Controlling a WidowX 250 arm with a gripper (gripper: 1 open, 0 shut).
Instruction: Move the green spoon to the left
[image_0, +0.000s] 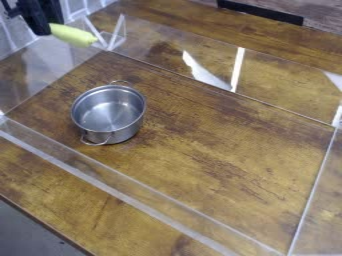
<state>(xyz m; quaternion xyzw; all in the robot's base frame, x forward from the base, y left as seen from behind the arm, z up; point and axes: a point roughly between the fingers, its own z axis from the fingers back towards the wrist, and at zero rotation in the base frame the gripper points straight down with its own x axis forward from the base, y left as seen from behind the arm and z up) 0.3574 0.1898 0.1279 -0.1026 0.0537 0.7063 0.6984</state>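
Nearest the camera, a clear plastic wall (94, 160) borders the wooden tabletop (227, 140), which shows dark grain and bright glare streaks toward the rear. 1 steel pot (108, 112) stands upright at left of center, empty as far as can be seen, well apart from everything else. Beyond it, at the far left corner, the pincer (44, 22) is clenched on the green spoon (72, 35); only the yellow-green handle is visible, jutting to the right, raised off the tabletop. The bowl of the spoon is hidden. Judged from this position, pickup is complete and the spoon is still being carried; lowering and release remain. Behind the tabletop, the room is mostly out of view.
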